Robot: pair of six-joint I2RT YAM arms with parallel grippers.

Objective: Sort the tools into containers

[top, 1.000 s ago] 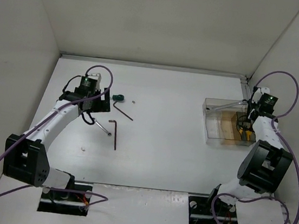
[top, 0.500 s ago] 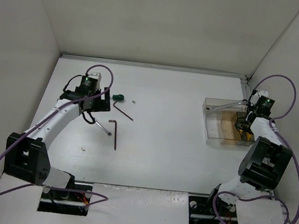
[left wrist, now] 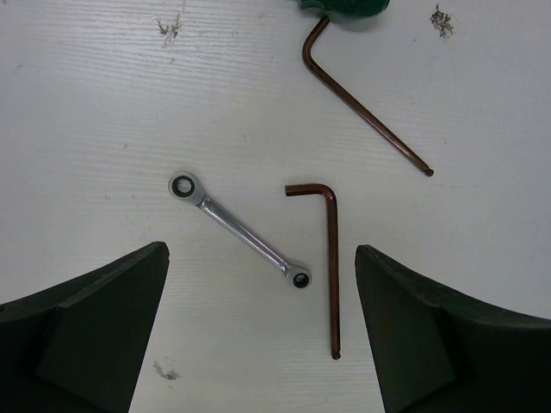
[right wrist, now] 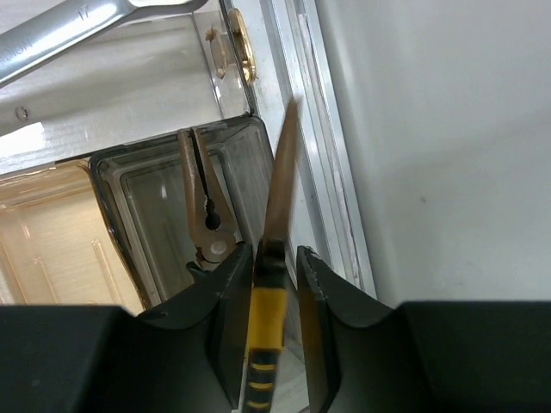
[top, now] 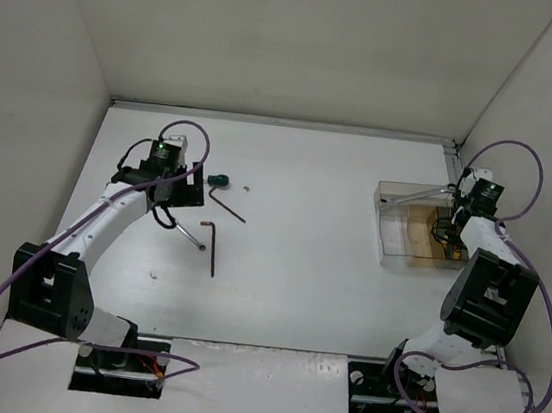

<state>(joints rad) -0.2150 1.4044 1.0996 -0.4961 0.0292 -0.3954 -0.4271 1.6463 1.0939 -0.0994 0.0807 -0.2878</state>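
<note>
a: left wrist: left end effector (left wrist: 261, 254) released above silver wrench (left wrist: 239, 230) and hex keys (left wrist: 331, 267) on worktop (left wrist: 103, 112); green screwdriver (left wrist: 344, 5) cut off at top.
b: right wrist alone shows right end effector (right wrist: 275, 258) releasing yellow-handled pliers (right wrist: 265, 323) over container (right wrist: 146, 215); overhead blurs that release.

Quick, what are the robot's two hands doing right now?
Left gripper: open, holding nothing.
Right gripper: opening to release a yellow-handled tool.

Silver wrench (left wrist: 239, 231); copper-brown hex keys (left wrist: 332, 267); yellow-black pliers (right wrist: 265, 325).
</note>
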